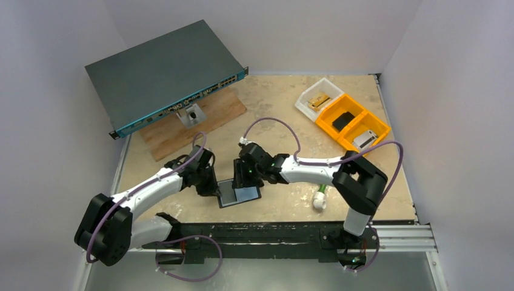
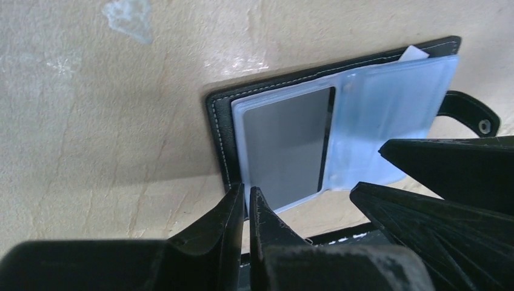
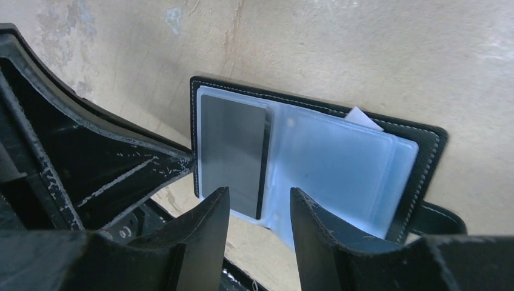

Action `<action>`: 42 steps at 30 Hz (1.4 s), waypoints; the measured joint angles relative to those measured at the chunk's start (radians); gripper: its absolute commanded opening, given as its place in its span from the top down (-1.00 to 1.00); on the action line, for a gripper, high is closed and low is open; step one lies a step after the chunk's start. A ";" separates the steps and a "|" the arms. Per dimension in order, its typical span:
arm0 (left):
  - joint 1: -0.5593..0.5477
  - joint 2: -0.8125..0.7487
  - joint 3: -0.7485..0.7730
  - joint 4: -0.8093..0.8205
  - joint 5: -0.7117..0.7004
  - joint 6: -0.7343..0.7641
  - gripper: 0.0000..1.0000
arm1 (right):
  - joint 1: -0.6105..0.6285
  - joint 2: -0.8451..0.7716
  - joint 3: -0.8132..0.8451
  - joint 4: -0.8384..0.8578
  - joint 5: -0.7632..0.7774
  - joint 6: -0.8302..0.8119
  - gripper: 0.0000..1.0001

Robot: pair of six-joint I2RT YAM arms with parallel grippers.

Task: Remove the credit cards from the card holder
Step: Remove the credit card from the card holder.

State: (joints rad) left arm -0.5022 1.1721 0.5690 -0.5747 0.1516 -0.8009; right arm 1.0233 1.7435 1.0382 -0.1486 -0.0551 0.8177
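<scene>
Well, the card holder [image 1: 239, 195] lies opened flat on the tan surface [image 1: 285, 109], cover down. Its pale blue plastic sleeves [image 2: 388, 115] face up, so the pockets are exposed to both wrist cameras. One dark grey credit card [image 2: 285, 148] sits in the sleeve over the holder's left half. A white corner [image 3: 363, 118] pokes past the sleeves at the holder's far edge (a slip or a second card, I cannot tell).

The left gripper [image 2: 246, 193] meets the holder at its left edge, fingers pressed almost together with only a sliver between them. Whether they nip the cover or merely bear on it is not visible. It is probably there as an anchor, so the light holder won't slide or fold shut when a card is tugged.

The right gripper [image 3: 259, 194] hovers above the holder's far edge with its fingers spread, straddling the card's right edge and the sleeve fold. I judge it is lined up to close on the card and draw it from its pocket. No loose card shows beside the holder.
</scene>
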 measured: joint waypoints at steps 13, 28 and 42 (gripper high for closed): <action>0.003 0.015 -0.011 0.026 0.000 0.000 0.97 | 0.005 0.089 0.020 0.052 -0.092 0.001 0.18; 0.004 0.059 -0.011 0.063 0.013 0.000 1.00 | -0.066 0.101 -0.093 0.270 -0.248 0.076 0.15; 0.005 0.132 0.007 0.120 0.088 -0.010 1.00 | -0.140 0.120 -0.214 0.512 -0.417 0.170 0.15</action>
State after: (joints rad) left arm -0.4973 1.3041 0.5758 -0.4545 0.2398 -0.8112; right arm 0.8829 1.8637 0.8242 0.3637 -0.4725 0.9878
